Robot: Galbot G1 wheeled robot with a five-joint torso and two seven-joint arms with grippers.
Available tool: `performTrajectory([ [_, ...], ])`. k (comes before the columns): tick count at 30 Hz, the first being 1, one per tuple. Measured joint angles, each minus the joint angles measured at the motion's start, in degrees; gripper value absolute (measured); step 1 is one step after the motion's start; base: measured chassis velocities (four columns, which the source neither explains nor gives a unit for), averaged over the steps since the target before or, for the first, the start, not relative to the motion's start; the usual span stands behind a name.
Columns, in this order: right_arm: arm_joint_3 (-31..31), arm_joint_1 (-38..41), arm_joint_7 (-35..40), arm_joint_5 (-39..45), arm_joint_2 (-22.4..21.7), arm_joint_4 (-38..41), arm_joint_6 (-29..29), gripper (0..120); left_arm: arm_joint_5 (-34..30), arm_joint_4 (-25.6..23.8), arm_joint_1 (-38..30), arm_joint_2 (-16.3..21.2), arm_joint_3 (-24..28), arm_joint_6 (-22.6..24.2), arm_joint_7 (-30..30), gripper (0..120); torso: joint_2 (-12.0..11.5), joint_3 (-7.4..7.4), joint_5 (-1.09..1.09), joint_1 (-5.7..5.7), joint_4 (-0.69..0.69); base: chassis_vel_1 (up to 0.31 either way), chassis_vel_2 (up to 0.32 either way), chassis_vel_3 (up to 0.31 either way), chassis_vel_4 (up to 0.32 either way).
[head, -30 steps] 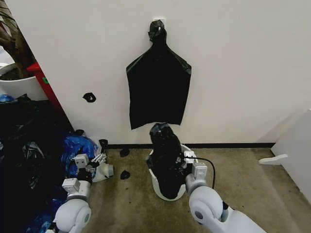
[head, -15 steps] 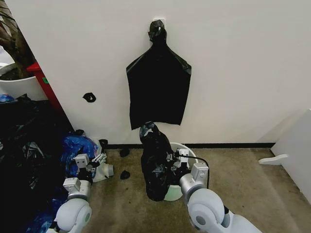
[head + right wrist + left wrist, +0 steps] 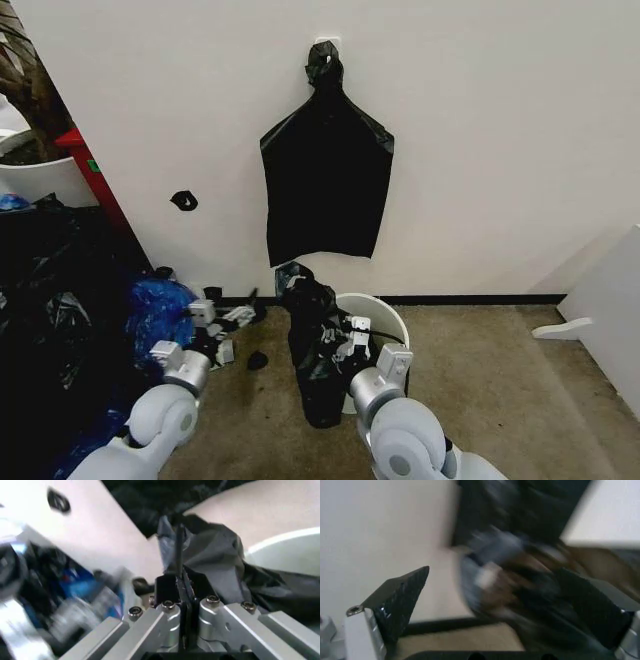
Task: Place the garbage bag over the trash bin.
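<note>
I see the right gripper (image 3: pixel 342 345) with fingers pinched on the garbage bag (image 3: pixel 315 345), which hangs over the left outside of the trash bin (image 3: pixel 385 312). The left gripper (image 3: pixel 232 318) has fingers spread, empty, just left of the bag.

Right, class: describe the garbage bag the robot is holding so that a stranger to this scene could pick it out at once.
Start at the white wall and drop to the floor below the flat black bag hanging there, where the trash bin stands. Against the bin's left side hangs the garbage bag, pinched in the right gripper. Unlike the flat hung bag, it is crumpled, glossy and bunched upright.
</note>
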Motion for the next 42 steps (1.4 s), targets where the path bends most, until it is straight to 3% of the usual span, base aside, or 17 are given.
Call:
performTrajectory([
  [4,0.78,-0.22,0.37,1.85,1.62,-0.09,0.99,0,-1.77,-1.0,-1.66,-0.37,5.48,4.16,-0.35,100,0.0,0.0,0.01,0.0,0.0,0.0,0.0,0.0,0.0],
  [12,0.46,-2.02,1.14,2.01,2.49,0.32,0.99,0,-0.58,-2.78,-2.18,-3.89,8.31,9.51,-6.81,100,0.0,0.0,0.0,0.0,0.0,0.0,0.0,0.0,0.0],
  [18,-0.18,-3.21,1.33,1.22,2.71,1.24,0.63,0,8.87,-3.32,-3.8,-6.09,10.31,11.74,-10.7,100,0.0,0.0,0.0,0.0,0.0,0.0,0.0,0.0,0.0],
  [27,-0.69,-3.43,1.46,0.9,2.71,1.92,0.06,0,13.56,-2.2,-6.26,-5.39,13.3,13.69,-12.0,97,0.0,0.0,0.01,0.0,0.0,0.0,0.0,0.0,0.0],
  [29,-0.38,-3.47,1.48,0.58,2.74,2.26,0.04,0,15.97,-0.18,-8.13,-6.22,15.02,17.8,-15.98,95,0.0,0.0,0.0,0.0,0.0,0.0,0.0,0.0,0.0],
  [32,0.26,-3.56,1.62,0.45,2.52,2.63,0.05,0,15.89,0.84,-9.14,-7.0,15.43,20.09,-18.45,94,0.0,0.0,0.0,0.0,0.0,0.0,0.0,0.0,0.0],
  [36,1.92,-3.43,2.33,-0.51,1.56,2.88,0.09,0,14.06,2.01,-11.25,-7.22,16.21,22.77,-19.23,77,0.0,0.0,0.01,0.0,0.0,0.0,0.0,0.0,0.0],
  [42,4.59,-2.69,5.05,-2.89,0.13,1.18,-1.22,0,11.14,2.3,-14.74,-6.44,18.52,26.38,-18.93,63,0.0,0.0,0.02,0.0,0.0,0.0,0.0,0.0,0.0],
])
